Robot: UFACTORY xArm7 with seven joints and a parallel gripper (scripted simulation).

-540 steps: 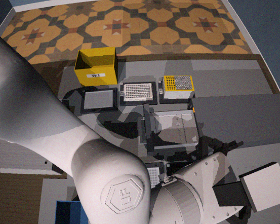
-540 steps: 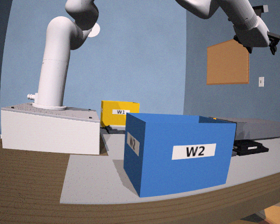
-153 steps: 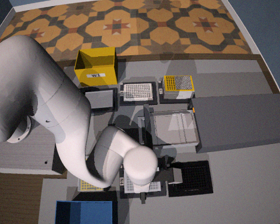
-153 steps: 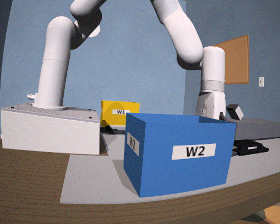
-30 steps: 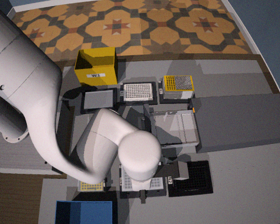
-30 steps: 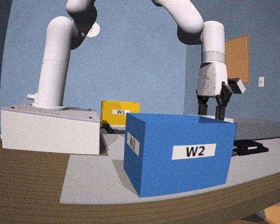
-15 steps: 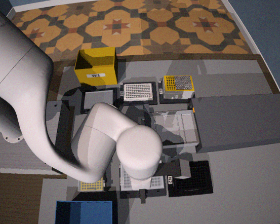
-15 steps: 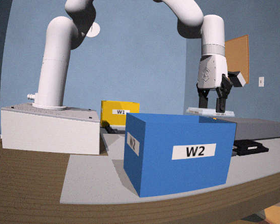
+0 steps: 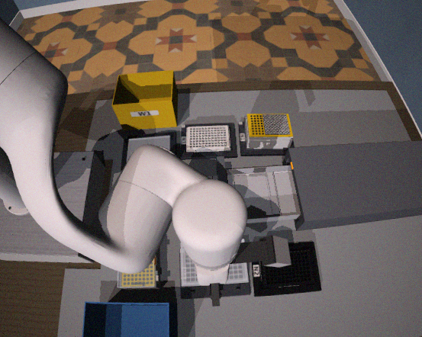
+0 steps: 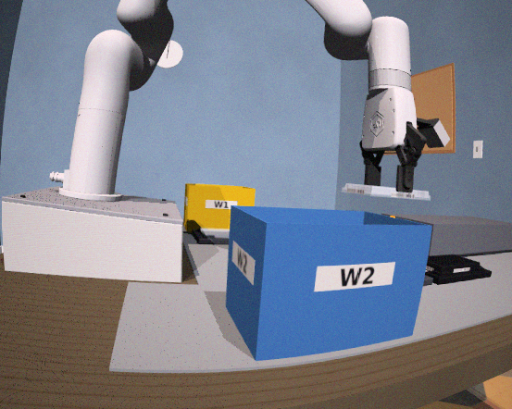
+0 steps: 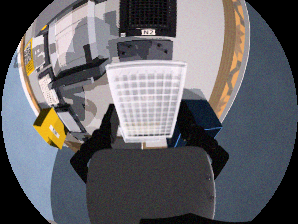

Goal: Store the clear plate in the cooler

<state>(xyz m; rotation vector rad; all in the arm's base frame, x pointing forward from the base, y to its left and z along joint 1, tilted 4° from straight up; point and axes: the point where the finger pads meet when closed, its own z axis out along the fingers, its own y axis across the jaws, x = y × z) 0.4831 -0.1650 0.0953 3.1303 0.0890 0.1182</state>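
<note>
From the top we lose the middle of the clear plate (image 9: 238, 273) and all of the gripper behind the arm's wrist (image 9: 209, 221), which also covers the near end of the open drawer (image 9: 266, 190). The blue bin W2 (image 9: 127, 318) is cut off by the bottom edge there, and in the exterior view this bin hides the nests behind it. The black nest's label (image 11: 148, 31) reads N2 in the wrist view.
</note>
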